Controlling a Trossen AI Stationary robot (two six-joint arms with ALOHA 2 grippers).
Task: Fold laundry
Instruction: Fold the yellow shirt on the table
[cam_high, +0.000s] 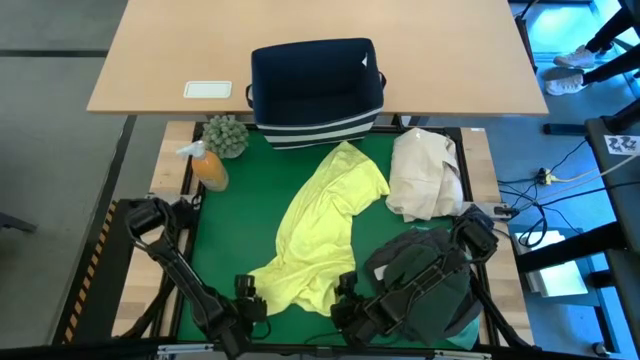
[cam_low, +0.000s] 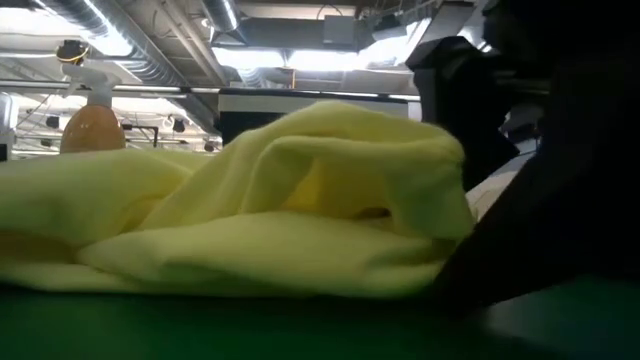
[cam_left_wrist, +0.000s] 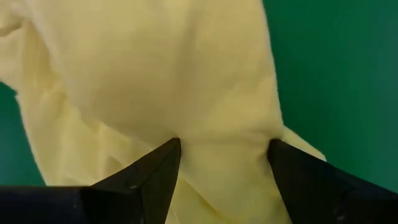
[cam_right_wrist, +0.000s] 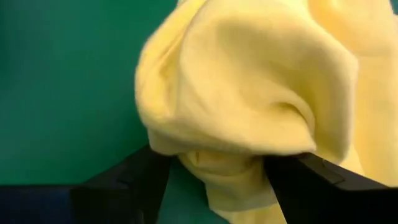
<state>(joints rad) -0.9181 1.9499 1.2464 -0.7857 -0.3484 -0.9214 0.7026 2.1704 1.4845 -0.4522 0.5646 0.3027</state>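
The bright yellow-green shirt (cam_high: 320, 220) lies crumpled on the green mat (cam_high: 235, 230), stretching from the far middle to the near edge. My left gripper (cam_high: 250, 297) is open at the shirt's near left end, with cloth (cam_left_wrist: 155, 74) between its fingers. My right gripper (cam_high: 345, 295) is open at the near right end, its fingers either side of a bunched fold (cam_right_wrist: 249, 81). In the low view the shirt (cam_low: 300, 200) fills the middle. A heap of dark and turquoise garments (cam_high: 425, 285) lies under my right arm. My left gripper (cam_left_wrist: 224, 174) comes steeply from above. A band of the shirt's near left end (cam_left_wrist: 224, 155) spans the gap and lies against the inner sides of both open fingers, flat on the mat. My right gripper (cam_right_wrist: 217, 174) slants down from the right side. A rounded, bunched fold of the shirt's near right end (cam_right_wrist: 236, 155) rests between and against its open fingers (cam_right_wrist: 143, 174), several layers thick, lying on the mat.
A navy bin with a striped base (cam_high: 315, 90) stands at the mat's far edge. A cream cloth bundle (cam_high: 425, 175) lies far right. An orange bottle (cam_high: 208, 165) and a green tufted ball (cam_high: 227, 135) stand at the far left.
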